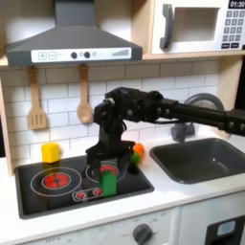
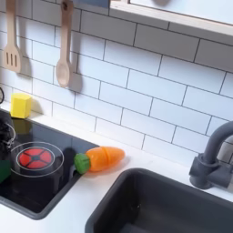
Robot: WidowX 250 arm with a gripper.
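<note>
Standing upright on the black stovetop (image 1: 38, 196) in the first exterior view, a small green cylinder (image 1: 109, 182) is sitting directly beneath the gripper (image 1: 108, 168), which is the thing nearest the fingers. It is looking like a short, plain green can or block, its long axis running vertically, its top facing the gripper above it. The black gripper is hanging just over or against its top; the jaws are spread, not pinching the cylinder, though the dark fingers are blurring into each other. The arm (image 1: 182, 110) is reaching in from the first exterior view's right, passing over the grey sink (image 1: 206, 163). Just behind the cylinder, a toy carrot (image 2: 102, 158) is lying on its side at the stovetop's edge; in the second exterior view its orange body is pointing toward the second exterior view's right and its green end toward the red burner (image 2: 35, 157). A yellow block (image 1: 50, 151) is sitting by the tiled wall, and two wooden utensils (image 1: 36, 100) are hanging above.
</note>
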